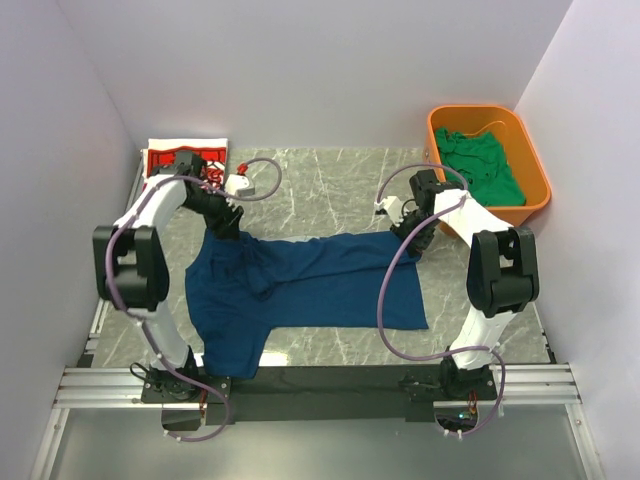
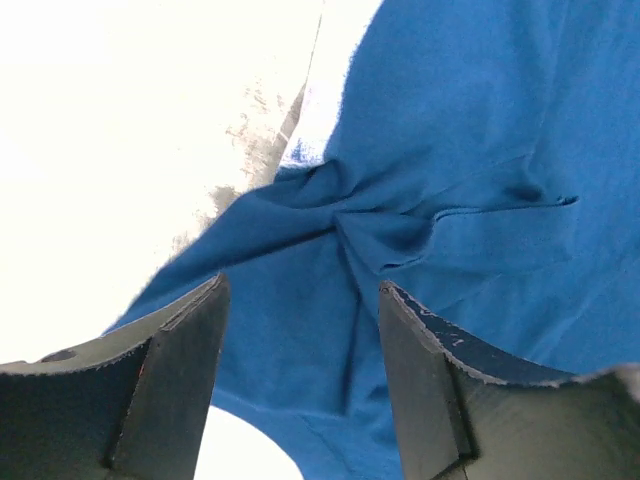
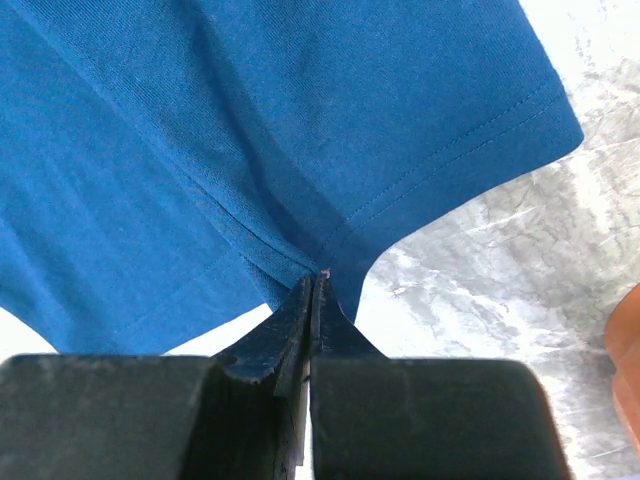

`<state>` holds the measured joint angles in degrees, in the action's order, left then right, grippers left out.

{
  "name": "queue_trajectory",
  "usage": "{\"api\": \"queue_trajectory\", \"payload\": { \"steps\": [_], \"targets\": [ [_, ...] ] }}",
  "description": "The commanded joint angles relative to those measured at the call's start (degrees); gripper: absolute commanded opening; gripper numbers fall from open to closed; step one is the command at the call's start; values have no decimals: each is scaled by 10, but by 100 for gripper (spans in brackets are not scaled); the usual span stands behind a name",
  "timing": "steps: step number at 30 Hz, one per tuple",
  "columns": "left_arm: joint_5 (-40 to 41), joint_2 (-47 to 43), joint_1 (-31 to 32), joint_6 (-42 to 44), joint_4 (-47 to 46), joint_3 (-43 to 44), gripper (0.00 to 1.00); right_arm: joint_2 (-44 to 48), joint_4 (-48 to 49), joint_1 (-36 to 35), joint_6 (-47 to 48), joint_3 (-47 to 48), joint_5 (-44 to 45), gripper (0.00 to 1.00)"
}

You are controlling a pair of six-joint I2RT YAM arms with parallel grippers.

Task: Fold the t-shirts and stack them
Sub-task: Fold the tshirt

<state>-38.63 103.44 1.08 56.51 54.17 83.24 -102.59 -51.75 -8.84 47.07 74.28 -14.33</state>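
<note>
Top external view: a blue t-shirt [image 1: 310, 285] lies spread sideways on the marble counter [image 1: 330, 175] between the 2 arms, with 1 end trailing toward the near edge beside the left arm's base. A red t-shirt [image 1: 185, 157] sits folded in the far left corner, and a green t-shirt [image 1: 482, 165] waits in the orange tub [image 1: 535, 180] at far right.

At the shirt's far left, the left jaws stand apart over a puckered patch of cloth [image 2: 350, 215] and grip nothing. At the far right corner, the right jaws are pressed together on a thin sliver of cloth where a seam meets the hem [image 3: 335, 250].

That narrow hold looks like the weak point. A firm pull could tug the corner free and drop it mid-fold. With only 1 side pinned, a tug from the right would probably drag the shirt askew across the counter rather than stretch it flat, and the pucker would be folded in as a crease.

If the left jaws close on the bunched patch, they may catch 2 layers instead of 1, so lifting there would bring up a wad of cloth rather than an edge.

The right arm's cable [image 1: 383, 300] loops over the cloth and could snag it. The trailing end could pull the shirt toward the edge.
</note>
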Motion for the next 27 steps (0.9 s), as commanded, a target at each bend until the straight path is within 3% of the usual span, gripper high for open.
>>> {"api": "queue_trajectory", "payload": {
  "steps": [1, 13, 22, 25, 27],
  "targets": [
    [-29, 36, 10, 68, 82, 65, 67, 5, -9, -4, -12, 24, 5, 0],
    [-3, 42, 31, 62, 90, -1, 64, 3, -12, -5, -27, 34, 10, 0],
    [-2, 44, 43, 10, 71, -15, 52, 7, -7, -7, -33, 24, 16, 0],
    [-28, 16, 18, 58, 93, -15, 60, 12, -6, -8, -34, 22, 17, 0],
    [-29, -12, 2, 136, 118, 0, 66, 12, -11, -10, -34, 24, 18, 0]
  ]
}}
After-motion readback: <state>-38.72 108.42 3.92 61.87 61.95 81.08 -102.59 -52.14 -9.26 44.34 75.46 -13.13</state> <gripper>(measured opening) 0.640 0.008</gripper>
